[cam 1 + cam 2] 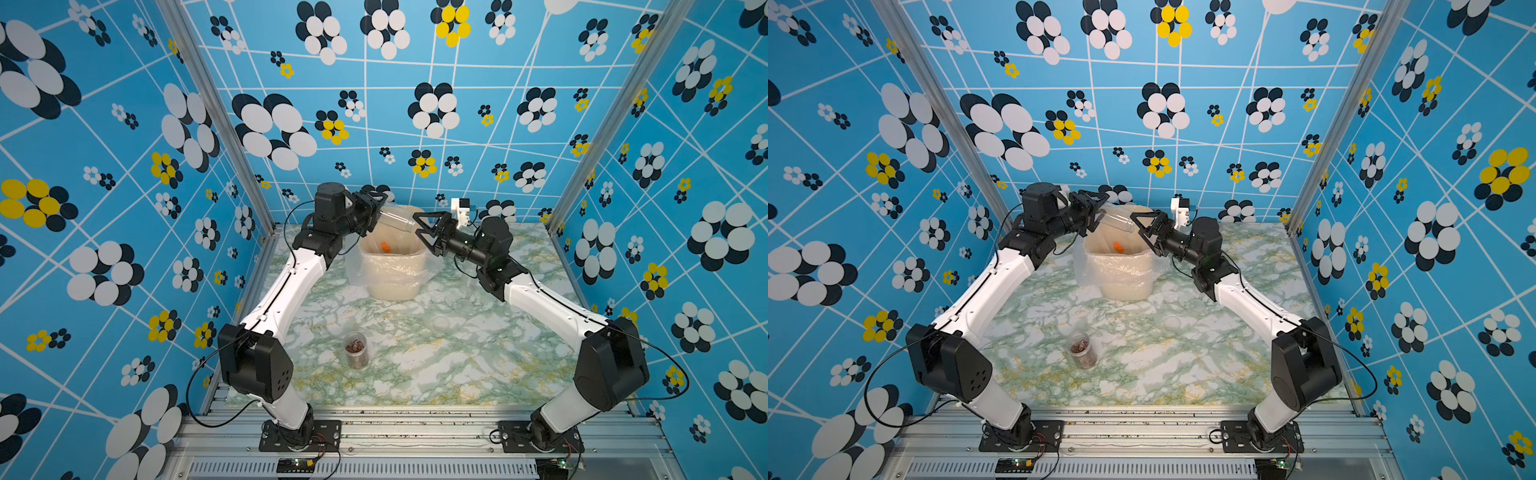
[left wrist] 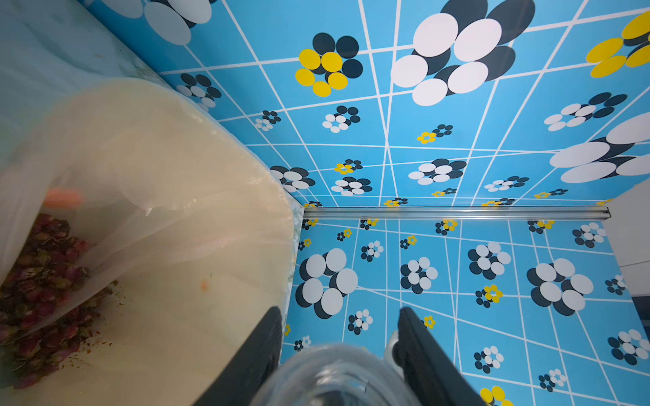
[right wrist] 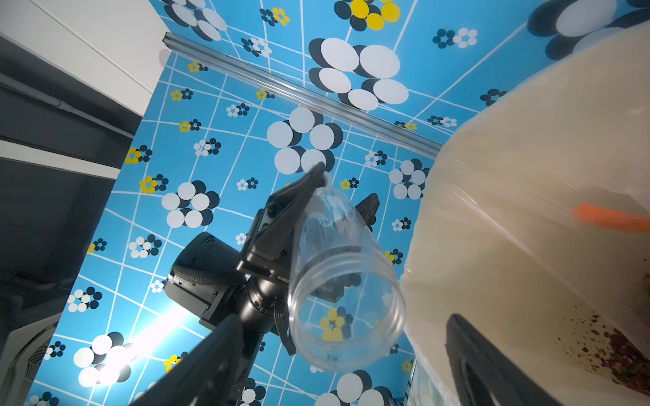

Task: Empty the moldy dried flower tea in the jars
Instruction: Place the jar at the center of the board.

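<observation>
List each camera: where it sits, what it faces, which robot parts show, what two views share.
Both top views: high above the arm bases, facing down and toward the back wall; both arms, left gripper holding the clear jar by the bin, right gripper open.
Left wrist: on the left arm, facing the bin's inside and the tea; own fingers.
Right wrist: on the right arm, facing the left gripper and the jar's mouth; own fingers.
Shared: both wrist views show the orange piece.

bin (image 1: 392, 286): cream, clear plastic liner, standing at the counter's far middle | orange piece (image 1: 386, 247): 1, lying inside bin | counter (image 1: 415, 361): green-veined marble pattern | walls (image 1: 374, 124): 3, blue, white-black-yellow flower print
</observation>
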